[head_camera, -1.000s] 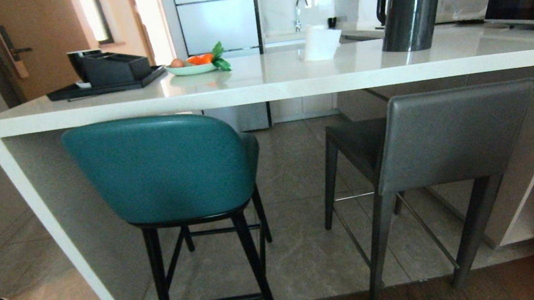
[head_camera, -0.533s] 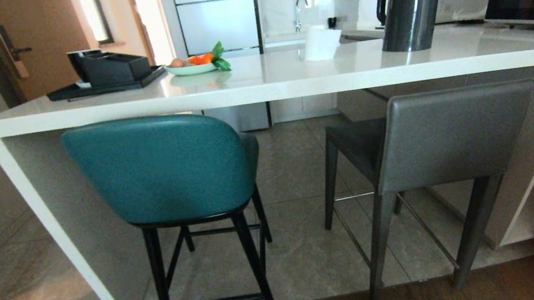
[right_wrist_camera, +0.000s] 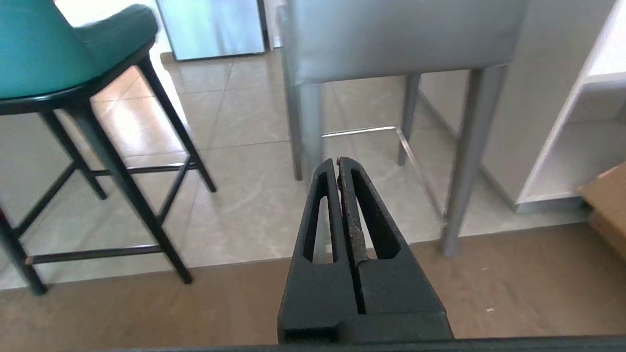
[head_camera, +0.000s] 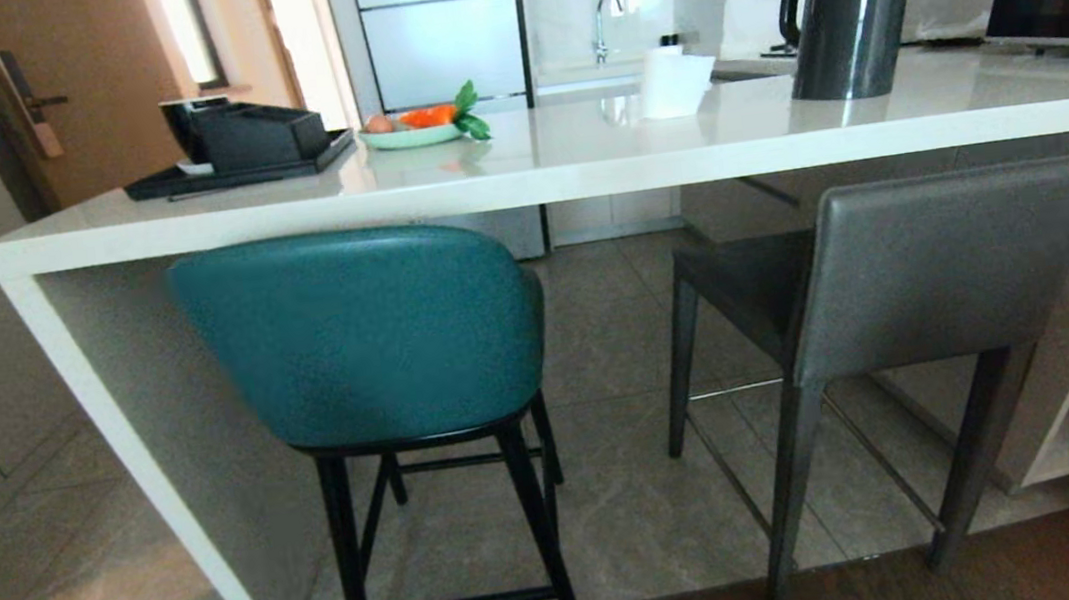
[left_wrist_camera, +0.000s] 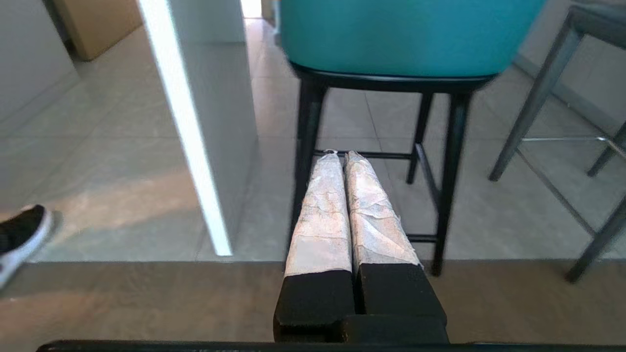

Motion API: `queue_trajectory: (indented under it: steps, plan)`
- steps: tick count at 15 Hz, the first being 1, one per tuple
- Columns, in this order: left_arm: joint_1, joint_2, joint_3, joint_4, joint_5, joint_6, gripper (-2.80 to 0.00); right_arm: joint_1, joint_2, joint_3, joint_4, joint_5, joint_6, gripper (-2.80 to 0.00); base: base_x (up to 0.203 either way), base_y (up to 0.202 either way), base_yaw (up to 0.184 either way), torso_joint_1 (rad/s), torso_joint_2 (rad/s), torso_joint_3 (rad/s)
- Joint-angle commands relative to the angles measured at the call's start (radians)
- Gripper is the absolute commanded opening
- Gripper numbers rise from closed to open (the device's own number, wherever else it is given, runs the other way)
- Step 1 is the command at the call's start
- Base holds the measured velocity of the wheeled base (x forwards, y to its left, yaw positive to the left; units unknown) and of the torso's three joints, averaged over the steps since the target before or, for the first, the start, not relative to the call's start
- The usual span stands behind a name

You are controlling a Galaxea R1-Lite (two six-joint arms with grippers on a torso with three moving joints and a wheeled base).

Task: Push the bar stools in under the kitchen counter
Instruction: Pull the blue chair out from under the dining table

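The left gripper [left_wrist_camera: 341,155], fingers pressed together, hangs apart from the teal bar stool [left_wrist_camera: 401,39]; the right gripper [right_wrist_camera: 337,163], likewise closed, points at the grey bar stool [right_wrist_camera: 401,34].

The head camera is looking forward and down at the kitchen counter [head_camera: 580,169] from close range. Each wrist camera is sitting low, facing ahead along its closed fingers: left toward the teal stool [left_wrist_camera: 406,39], right toward the grey stool [right_wrist_camera: 391,34], both sharing both stools' legs.
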Motion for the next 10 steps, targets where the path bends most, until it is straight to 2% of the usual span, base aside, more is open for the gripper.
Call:
queue_trajectory:
  steps: [1,10]
  plan:
    - [0.000,0.001,0.000,0.001,0.001,0.000,-2.80,0.001,0.001,0.003,-0.001,0.000,-0.001,-2.80,0.000,0.198,0.001,0.005,0.00,0.002]
    - [0.000,0.001,0.000,-0.002,0.001,0.000,-2.80,0.001,0.000,0.005,-0.001,0.000,-0.001,-2.80,0.000,0.196,-0.001,0.001,0.00,0.001]
